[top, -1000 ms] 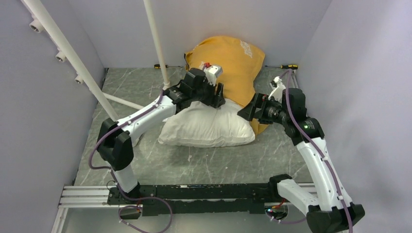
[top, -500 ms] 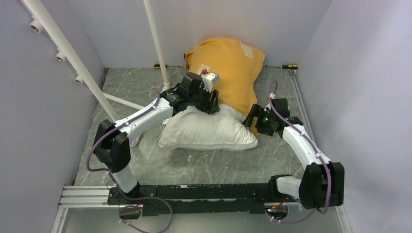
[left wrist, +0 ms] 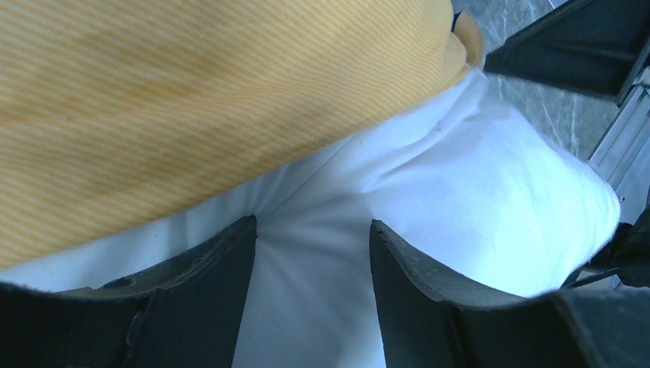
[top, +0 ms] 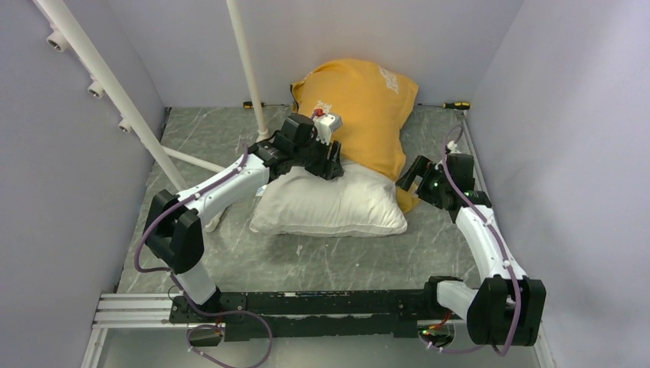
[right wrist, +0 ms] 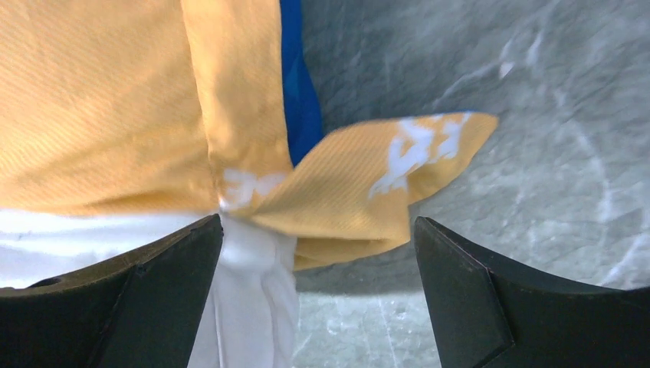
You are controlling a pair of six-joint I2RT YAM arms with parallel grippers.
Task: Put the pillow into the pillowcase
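1. Nearest me is the black rail (top: pixel 306 303) that carries both my arm bases, at the front edge of the grey marbled table (top: pixel 306 261).
2. The pillow (top: pixel 329 207) lies mid-table, white and plump, with its long side running left to right. Its near part is bare. Its far part runs under the hem of the pillowcase (top: pixel 368 115).
3. My left claw (left wrist: pixel 310 230) reaches in from the left to the pillow's far top, just at that hem. In the wrist view both fingers (left wrist: pixel 207 291) press into white fabric, and creases gather in the gap between them. The claw is partly open and not yet gripping the pillow. Yellow-orange cloth lies just past the fingertips.
4. My right claw (right wrist: pixel 318 230) sits low at the pillow's far right corner.
   - The fingers stand wide apart and hold nothing.
   - A loose yellow-orange corner of the case with white print hangs in the gap between them, touching neither finger.
   - A strip of the blue side shows behind that corner.
   - White pillow fabric bunches beside the left finger.
5. Farther back, the pillowcase bulges yellow-orange side up and leans toward the back wall. There is white lettering near its top right.
6. Farthest off, a white pole (top: pixel 245 69) rises just left of the case. A screwdriver (top: pixel 457 105) with a yellow-and-black handle lies along the back wall on the right.
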